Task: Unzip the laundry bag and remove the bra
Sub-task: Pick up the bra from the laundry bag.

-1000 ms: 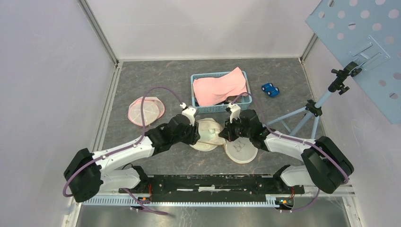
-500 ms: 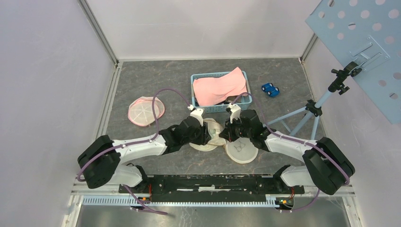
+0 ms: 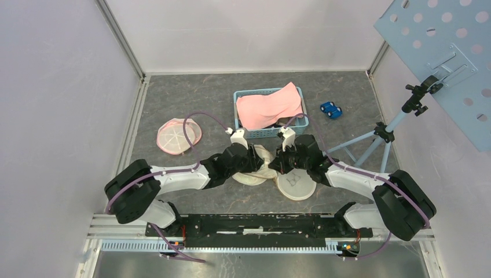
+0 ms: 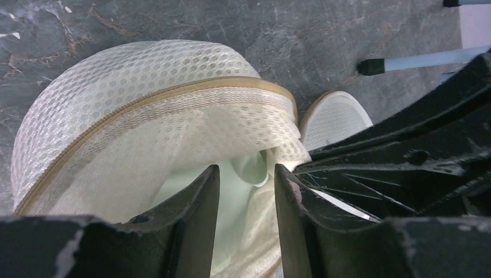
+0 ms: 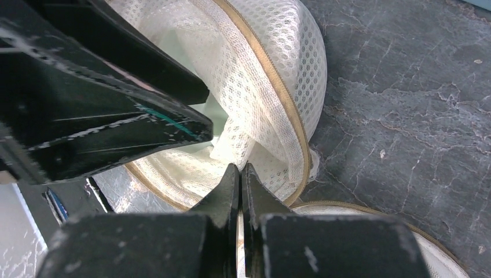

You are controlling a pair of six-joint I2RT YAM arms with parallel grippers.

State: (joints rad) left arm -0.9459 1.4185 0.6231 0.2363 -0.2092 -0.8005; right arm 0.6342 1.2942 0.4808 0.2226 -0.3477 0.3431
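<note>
**Top view.** Both arms meet over the laundry bag (image 3: 257,168), a white mesh dome lying on the grey table (image 3: 191,95) just in front of the blue basket (image 3: 243,132). A pink mesh pouch (image 3: 173,136) and a toy car (image 3: 330,109) lie well apart from it and play no part.

**Right wrist view.** The right gripper (image 5: 240,168) has its fingers pressed together on a fold of the mesh at the lip of the opening, holding that lip up. The tan zipper tape (image 5: 284,98) runs free around the rim, so the bag is judged already unzipped.

**Left wrist view.** The left gripper (image 4: 247,171) stands with its fingers parted, poised at the mouth of the bag. The bra (image 4: 255,165), a smooth pale greenish fabric, lies inside the bag directly between and beyond the fingertips. It is not yet clamped. A flat pale disc (image 4: 336,119) touches the bag on its far side. Whether this is part of the bag or a separate item cannot be told from here.

**Step in hand.** Unzipping appears done, and removal of the bra is under way. The next move calls for the left fingers to advance a little deeper, close on the bra fabric alone rather than the mesh lining, and draw it out while the right gripper holds the lip.
</note>
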